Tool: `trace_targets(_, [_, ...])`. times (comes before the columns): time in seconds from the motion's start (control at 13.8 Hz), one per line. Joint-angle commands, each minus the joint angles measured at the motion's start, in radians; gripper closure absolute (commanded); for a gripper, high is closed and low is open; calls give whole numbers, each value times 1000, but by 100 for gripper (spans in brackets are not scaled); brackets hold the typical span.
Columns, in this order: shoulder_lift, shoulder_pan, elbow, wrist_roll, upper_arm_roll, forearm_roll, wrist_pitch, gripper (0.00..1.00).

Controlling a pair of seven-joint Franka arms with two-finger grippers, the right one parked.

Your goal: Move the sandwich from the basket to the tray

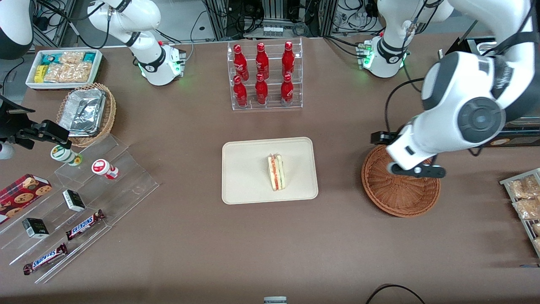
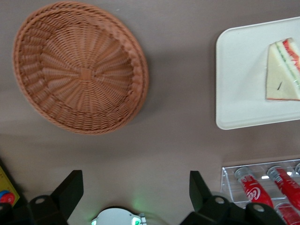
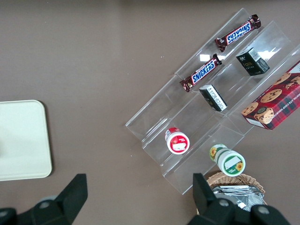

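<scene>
On the brown table [image 1: 198, 236], closest to the front camera, two Snickers bars [image 1: 85, 224] lie on clear plastic steps [image 1: 126, 177] toward the parked arm's end.

A bit farther from the camera sits the cream tray [image 1: 244, 173], in the middle of the table. The sandwich [image 1: 276, 172] lies on the tray. Its red and green filling shows along one edge. It is in the tray now, not in the basket.

Beside the tray, toward the working arm's end, sits the round brown basket [image 1: 398, 192]. The wrist view shows nothing inside it. The tray and the basket are well apart.

The hand [image 2: 136, 190] hangs above the table, up over the edge of the basket that is farther from the camera. Its two black fingers [image 2: 70, 190] are spread wide apart, and they hold nothing.

Farthest from the camera stands a clear rack [image 1: 265, 103] with six red bottles [image 1: 261, 63] in it.
</scene>
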Motion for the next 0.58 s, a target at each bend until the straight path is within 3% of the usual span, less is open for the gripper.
trace_targets(0.0, [-92, 21, -91, 18, -7, 4, -4, 0])
trace_targets(0.51, [-224, 305, -156, 34, -217, 32, -97, 0])
